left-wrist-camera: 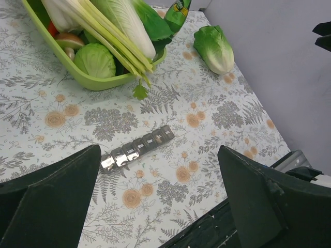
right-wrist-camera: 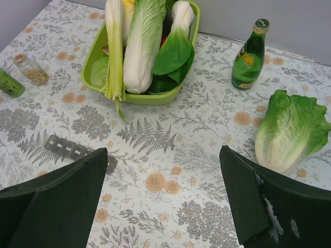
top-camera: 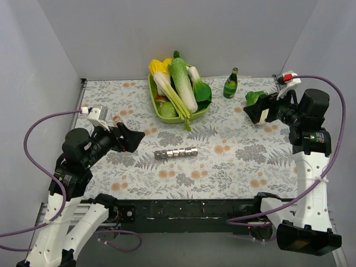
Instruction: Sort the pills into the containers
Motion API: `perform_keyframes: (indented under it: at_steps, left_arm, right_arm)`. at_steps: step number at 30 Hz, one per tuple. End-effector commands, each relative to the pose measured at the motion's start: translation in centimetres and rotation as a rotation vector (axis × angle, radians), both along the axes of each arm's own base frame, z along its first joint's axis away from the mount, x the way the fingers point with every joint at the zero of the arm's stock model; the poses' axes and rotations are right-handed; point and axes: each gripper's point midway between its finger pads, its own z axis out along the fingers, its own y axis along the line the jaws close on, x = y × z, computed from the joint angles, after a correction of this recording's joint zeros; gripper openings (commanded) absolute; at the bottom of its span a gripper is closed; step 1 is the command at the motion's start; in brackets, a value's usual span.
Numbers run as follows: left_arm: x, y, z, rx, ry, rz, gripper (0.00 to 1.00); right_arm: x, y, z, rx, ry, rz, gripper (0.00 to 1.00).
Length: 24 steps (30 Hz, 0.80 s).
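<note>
A: "Well, how do the containers (top-camera: 176, 152) look?"
B: "A short straight strip of small joined silvery cubes, lying flat, central on the table (top-camera: 233, 167)."
A: "Edges?"
B: "Patterned cloth shows all round it. The green tray (left-wrist-camera: 103, 83) sits beyond and the table's near edge is in front, both apart from it."
A: "The end effectors?"
B: "Left end effector (top-camera: 132, 139) and right end effector (top-camera: 255, 109) hover at either side, fingers spread wide, holding nothing."

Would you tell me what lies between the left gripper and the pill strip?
Nothing; the top view shows bare tablecloth between left gripper and strip.
</note>
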Motion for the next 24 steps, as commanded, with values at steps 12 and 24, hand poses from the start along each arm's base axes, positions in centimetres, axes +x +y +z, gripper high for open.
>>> perform_keyframes:
  at_steps: [12,24]
  left_arm:
    - [-0.6,-3.7,-3.0,-0.136,0.106,-0.185,0.98]
    - [-0.4,-7.0,-12.6,-0.259,0.464,-0.303,0.98]
  right_arm:
    - [-5.1,6.1,-4.1,-0.164,-0.202,0.67,0.98]
    - [-6.0,11.7,-15.8,-0.514,-0.117,1.008,0.98]
